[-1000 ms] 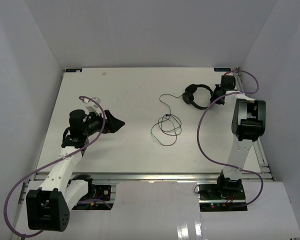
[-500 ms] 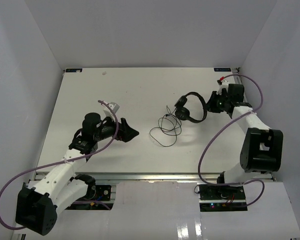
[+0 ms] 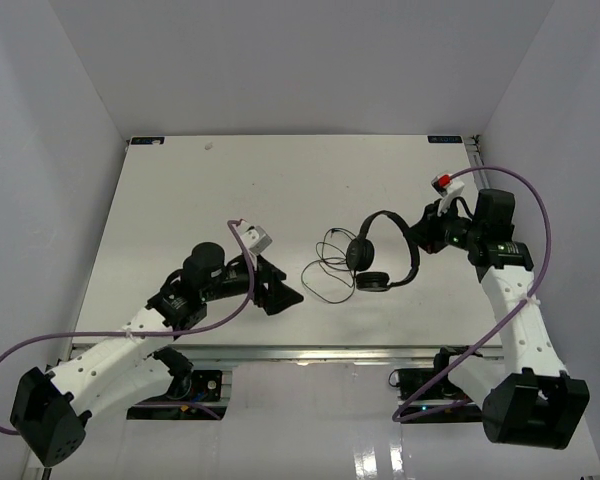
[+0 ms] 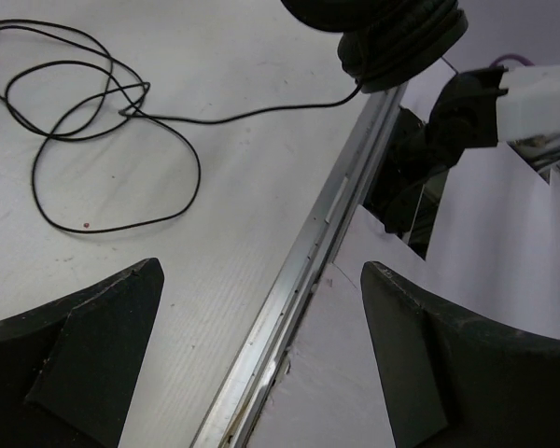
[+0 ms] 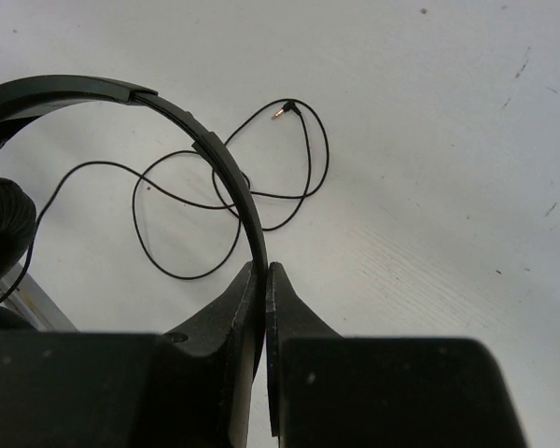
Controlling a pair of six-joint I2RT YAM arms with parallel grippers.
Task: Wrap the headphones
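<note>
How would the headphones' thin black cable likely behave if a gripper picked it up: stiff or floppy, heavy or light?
Probably floppy: the cable lies in loose overlapping loops on the table, so it should sag and drape. Likely light, being very thin beside the earcup. It may snag or trail, as one end joins the headphones that the right gripper grips.

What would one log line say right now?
right hand: shut on headphones headband | left hand: open, empty | cable: loose on table
</note>
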